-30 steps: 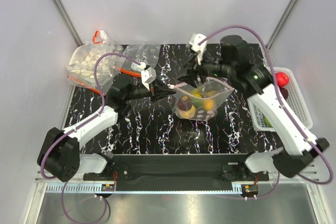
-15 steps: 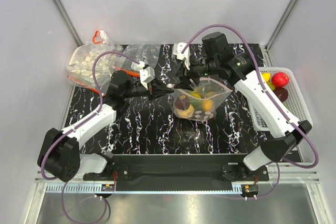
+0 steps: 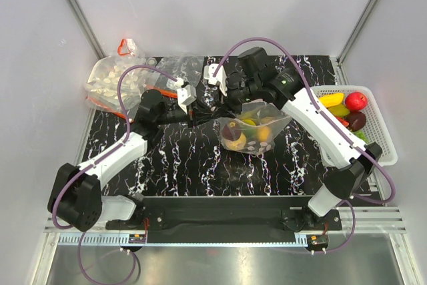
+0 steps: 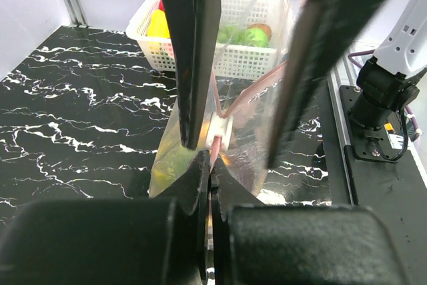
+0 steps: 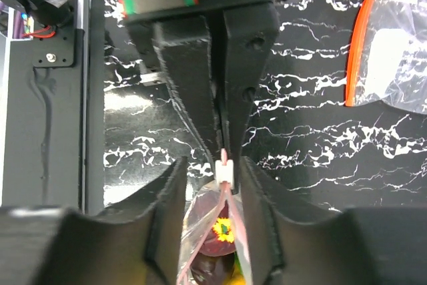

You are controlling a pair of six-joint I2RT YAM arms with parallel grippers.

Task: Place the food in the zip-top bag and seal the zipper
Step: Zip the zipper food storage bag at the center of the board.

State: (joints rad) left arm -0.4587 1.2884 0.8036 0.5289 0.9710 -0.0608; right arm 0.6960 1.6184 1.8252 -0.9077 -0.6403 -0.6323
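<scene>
The zip-top bag [image 3: 257, 130] stands on the black marble table with dark purple, yellow and orange food [image 3: 235, 137] inside. My left gripper [image 3: 208, 117] is shut on the left end of the zipper [image 4: 257, 88], pinching the pink strip between its fingertips [image 4: 200, 171]. My right gripper [image 5: 215, 166] hangs over that same end. It is open, one finger on each side of the white slider [image 5: 225, 173] with a small gap to it. In the left wrist view the slider [image 4: 220, 135] sits just beyond my left gripper [image 4: 211, 165], between the right arm's fingers [image 4: 193, 58].
A white mesh basket [image 3: 381, 139] at the right edge holds red, yellow, dark purple and green food [image 3: 356, 101]. At the back left lie a bag of white pieces [image 3: 113, 81] and a smaller clear bag [image 3: 177, 68] with an orange strip [image 5: 357, 51].
My right arm has swung left from above the bag's mouth to the zipper's left end, and its jaws have narrowed around the slider. The left gripper has kept its hold.
</scene>
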